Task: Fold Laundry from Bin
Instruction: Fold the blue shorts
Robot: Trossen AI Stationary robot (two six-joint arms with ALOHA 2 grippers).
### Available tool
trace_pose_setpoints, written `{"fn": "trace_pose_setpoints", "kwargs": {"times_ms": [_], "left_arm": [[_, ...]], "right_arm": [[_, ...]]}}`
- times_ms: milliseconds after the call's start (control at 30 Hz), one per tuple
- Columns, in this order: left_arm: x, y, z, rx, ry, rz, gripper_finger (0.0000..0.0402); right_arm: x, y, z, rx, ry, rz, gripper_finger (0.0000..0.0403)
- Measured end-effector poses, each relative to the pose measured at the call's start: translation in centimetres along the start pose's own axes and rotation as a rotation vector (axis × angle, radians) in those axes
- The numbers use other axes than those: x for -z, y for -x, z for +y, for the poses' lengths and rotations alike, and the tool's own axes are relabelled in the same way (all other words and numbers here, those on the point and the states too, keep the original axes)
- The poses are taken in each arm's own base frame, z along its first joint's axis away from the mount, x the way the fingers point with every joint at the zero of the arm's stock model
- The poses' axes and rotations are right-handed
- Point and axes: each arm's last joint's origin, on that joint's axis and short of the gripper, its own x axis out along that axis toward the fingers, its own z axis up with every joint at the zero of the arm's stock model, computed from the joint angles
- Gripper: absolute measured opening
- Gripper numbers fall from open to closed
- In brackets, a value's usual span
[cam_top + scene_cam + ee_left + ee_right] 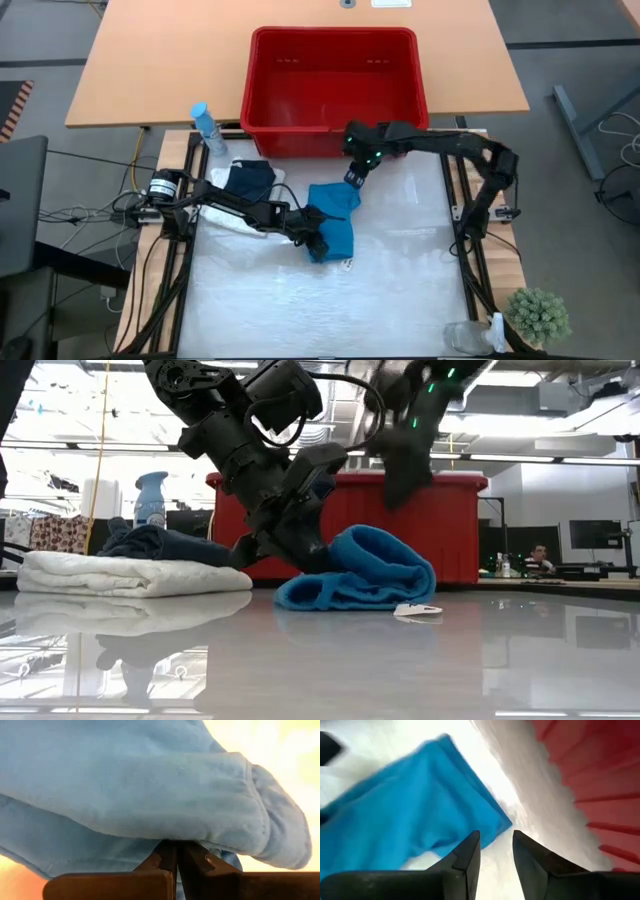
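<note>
No legible text, label, brand, number or sign on anything in view

The near half of the desk (300,310) lies bare, so an end effector can sweep freely there. At mid-desk the teal cloth (333,222) lies in a bunched mound, with the left end effector (318,240) clamped shut on its near edge and the right end effector (354,178) just above its far corner, fingers parted. To the left, the white cloth (120,574) with the dark cloth (248,180) on top blocks that side. The red bin (335,90) walls off the far edge; beside it on the left stands a spray bottle (207,127). A small plant (538,316) and a clear container (467,336) occupy the near right corner.
</note>
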Motion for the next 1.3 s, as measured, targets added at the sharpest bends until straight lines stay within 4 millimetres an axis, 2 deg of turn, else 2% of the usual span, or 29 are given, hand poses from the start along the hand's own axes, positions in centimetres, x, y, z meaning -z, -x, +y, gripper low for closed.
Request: {"fn": "trace_pose_setpoints", "kwargs": {"times_ms": [100, 233, 333, 467, 633, 767, 933, 1133, 1300], "left_arm": [[-0.1, 0.0, -0.1, 0.01, 0.04, -0.008, 0.0], [-0.6, 0.0, -0.1, 0.037, 0.065, -0.033, 0.0], [-0.6, 0.0, 0.0, 0.057, 0.047, -0.014, 0.0], [-0.6, 0.0, -0.1, 0.079, 0.027, 0.005, 0.0], [-0.6, 0.0, -0.1, 0.084, 0.037, 0.008, 0.0], [-0.6, 0.0, -0.1, 0.085, 0.037, 0.008, 0.0], [-0.6, 0.0, -0.1, 0.087, 0.037, 0.012, 0.0], [-0.5, 0.0, -0.2, 0.113, 0.03, 0.04, 0.0], [-0.1, 0.0, 0.0, 0.113, 0.005, 0.09, 0.0]], "right_arm": [[0.7, 2.8, 1.9, -0.106, 0.017, -0.072, 0.0145], [3.3, 5.6, 5.5, -0.161, 0.076, -0.117, 0.0144], [5.2, 6.7, 8.0, -0.162, 0.075, -0.153, 0.0142], [7.0, 7.1, 11.3, -0.215, 0.078, -0.162, 0.0141], [8.6, 5.4, 16.0, -0.254, 0.131, -0.137, 0.0144], [10.3, 3.2, 19.7, -0.171, 0.212, -0.169, 0.015], [11.8, 0.6, 23.0, -0.114, 0.253, -0.2, 0.0168], [12.5, -2.6, 24.8, -0.049, 0.262, -0.158, 0.0207], [12.3, -4.0, 24.6, 0.002, 0.159, -0.118, 0.0225]]}}
